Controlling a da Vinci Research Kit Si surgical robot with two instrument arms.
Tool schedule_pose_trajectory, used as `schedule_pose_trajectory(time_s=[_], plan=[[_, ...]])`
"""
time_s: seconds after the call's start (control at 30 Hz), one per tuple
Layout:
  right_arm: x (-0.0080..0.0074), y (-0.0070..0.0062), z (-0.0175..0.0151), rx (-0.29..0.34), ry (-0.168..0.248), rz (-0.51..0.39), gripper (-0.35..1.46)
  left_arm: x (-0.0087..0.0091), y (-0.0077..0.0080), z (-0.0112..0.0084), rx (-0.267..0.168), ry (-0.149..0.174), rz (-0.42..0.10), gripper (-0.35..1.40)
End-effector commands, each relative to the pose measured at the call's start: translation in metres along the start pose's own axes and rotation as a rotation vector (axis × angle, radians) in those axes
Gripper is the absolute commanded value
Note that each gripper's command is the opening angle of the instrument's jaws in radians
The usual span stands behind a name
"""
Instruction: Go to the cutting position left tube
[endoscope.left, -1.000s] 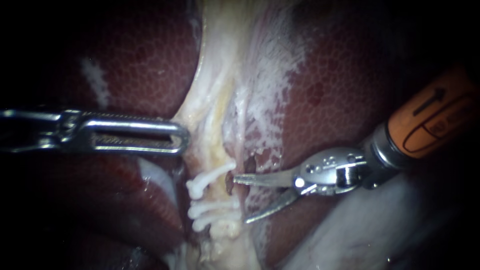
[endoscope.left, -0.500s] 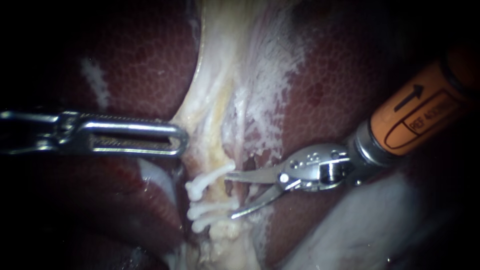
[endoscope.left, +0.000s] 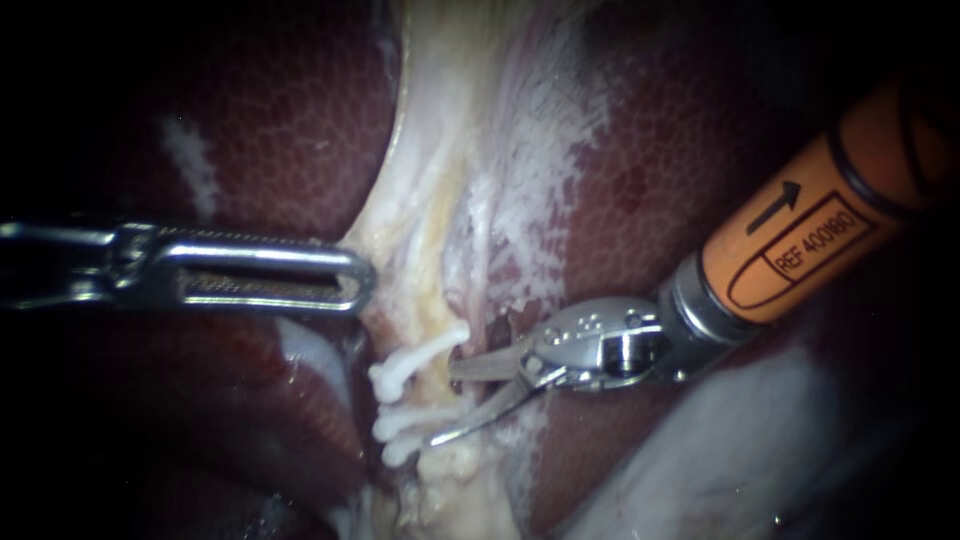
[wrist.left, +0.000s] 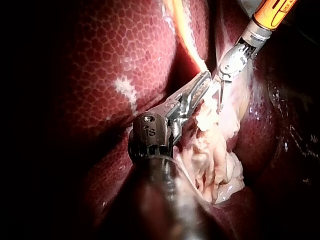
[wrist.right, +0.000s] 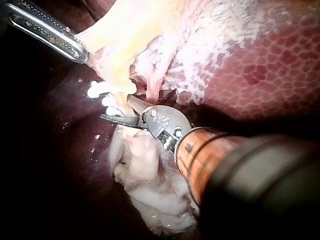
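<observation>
Right instrument (endoscope.left: 442, 404) (blades apart) beside clips (endoscope.left: 415, 372)

Right wrist view. Right instrument (wrist.right: 114, 107), orange sleeve over a silver wrist, comes up from the near edge. Jaws are two thin pointed blades with a clear gap between them. Blade tips sit just beside a cluster of small white clips (wrist.right: 99, 93) on a pale yellowish band of tissue (wrist.right: 125, 45); contact between blades and tissue not discernible. Beyond the clips, the slotted silver tip of the left instrument (wrist.right: 75, 51) lies against the band's edge. Dark red mottled liver (wrist.right: 270, 70) flanks the band. Lumpy pale pink tissue (wrist.right: 145, 170) lies under the blades.
</observation>
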Motion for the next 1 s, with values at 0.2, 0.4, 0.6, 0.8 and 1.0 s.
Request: schedule_pose_trajectory(time_s=[0.2, 0.4, 0.6, 0.8, 1.0], plan=[[0.0003, 0.0002, 0.0005, 0.005, 0.015, 0.016, 0.37, 0.0000, 0.0000, 0.0000, -0.001, 0.000, 0.000, -0.35], [0.0005, 0.0005, 0.0009, 0.005, 0.015, 0.016, 0.33, 0.0000, 0.0000, 0.0000, -0.002, 0.000, 0.000, -0.35], [0.0009, 0.0011, 0.0016, 0.004, 0.016, 0.023, 0.28, 0.0000, 0.0000, 0.0001, -0.002, 0.000, 0.000, -0.35], [0.0012, 0.0013, 0.0021, 0.005, 0.016, 0.021, 0.26, 0.0000, 0.0000, 0.0001, -0.002, 0.000, 0.000, -0.35], [0.0012, 0.0014, 0.0021, 0.007, 0.016, 0.021, 0.26, 0.0000, 0.0000, 0.0001, -0.002, 0.000, 0.000, -0.35]])
